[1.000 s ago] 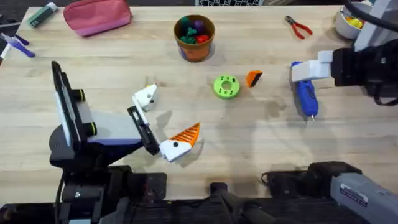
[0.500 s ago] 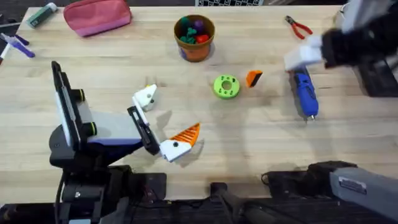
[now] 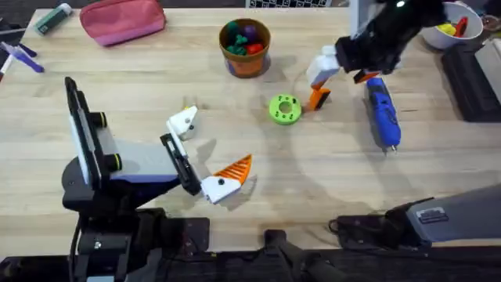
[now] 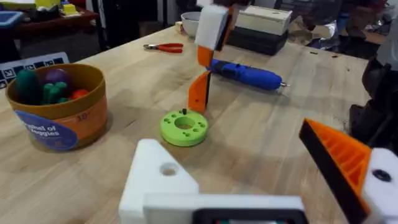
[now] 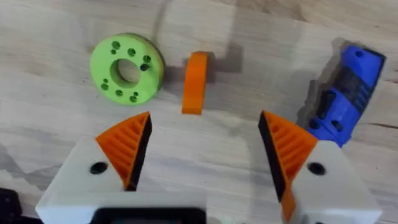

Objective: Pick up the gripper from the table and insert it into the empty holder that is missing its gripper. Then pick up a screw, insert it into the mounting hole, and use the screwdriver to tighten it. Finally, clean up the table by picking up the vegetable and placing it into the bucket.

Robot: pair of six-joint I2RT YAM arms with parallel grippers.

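Observation:
The loose orange gripper (image 3: 318, 99) stands on edge on the table between the green holed disc (image 3: 284, 109) and the blue screwdriver (image 3: 382, 117). My right gripper (image 3: 338, 72) hovers just behind it, open; in the right wrist view the wedge (image 5: 196, 81) lies ahead of the gap between the two orange pads (image 5: 127, 146). My left gripper (image 3: 205, 150) rests open near the front. One of its fingers is the bare white holder (image 4: 158, 180); the other carries an orange pad (image 4: 339, 162). The orange-brown bucket (image 3: 245, 47) holds toy vegetables. A small dark screw (image 4: 183, 112) seems to stand in the disc.
Red-handled pliers (image 3: 376, 34) and a white bowl (image 3: 450, 31) sit at the back right. A pink pouch (image 3: 123, 19) and pens (image 3: 19, 56) lie at the back left. A dark box (image 3: 473, 78) lines the right edge.
My right arm has swung left and back from beside the screwdriver's rear end to above the orange wedge. The left arm and the table objects have not moved.

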